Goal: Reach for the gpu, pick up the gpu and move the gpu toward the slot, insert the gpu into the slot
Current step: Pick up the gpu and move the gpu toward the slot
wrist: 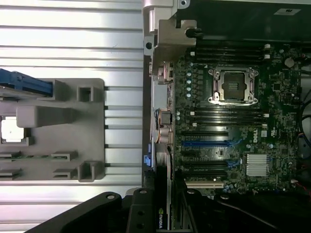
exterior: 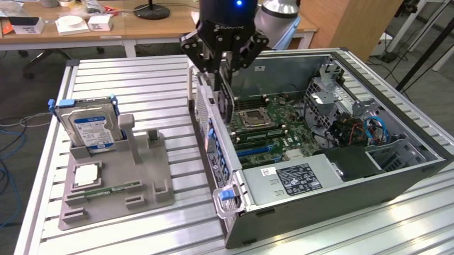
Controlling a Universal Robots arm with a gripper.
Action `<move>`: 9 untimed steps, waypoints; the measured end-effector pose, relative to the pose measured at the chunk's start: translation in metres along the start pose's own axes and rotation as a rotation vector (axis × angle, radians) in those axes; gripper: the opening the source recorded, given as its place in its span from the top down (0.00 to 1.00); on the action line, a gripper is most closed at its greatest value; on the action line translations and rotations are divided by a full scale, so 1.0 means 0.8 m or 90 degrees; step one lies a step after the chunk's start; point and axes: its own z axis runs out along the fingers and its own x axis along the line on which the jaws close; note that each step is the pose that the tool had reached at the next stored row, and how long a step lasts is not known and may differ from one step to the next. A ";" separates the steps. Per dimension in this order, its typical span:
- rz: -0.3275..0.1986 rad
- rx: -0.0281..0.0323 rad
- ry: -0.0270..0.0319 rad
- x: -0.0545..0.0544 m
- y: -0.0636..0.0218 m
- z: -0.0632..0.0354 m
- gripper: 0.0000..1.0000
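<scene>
Exterior view is showing the end effector (exterior: 222,66) pinching the gpu (exterior: 221,98), a thin dark card hanging upright on edge, over the open computer case (exterior: 341,178) on the table (exterior: 142,79), just inside the case wall facing the grey holder (exterior: 114,180)

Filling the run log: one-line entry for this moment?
gripper: shut on gpu | gpu: held upright above open computer case | inserted: no | hard drive: standing in grey holder
</scene>
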 end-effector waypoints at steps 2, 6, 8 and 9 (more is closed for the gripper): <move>0.000 0.0000 0.0001 -0.006 0.000 0.000 0.74; 0.000 0.0000 0.0004 -0.018 0.000 0.001 0.74; 0.000 0.0000 0.0005 -0.024 0.000 0.001 0.74; 0.000 0.0000 0.0007 -0.027 0.000 0.001 0.74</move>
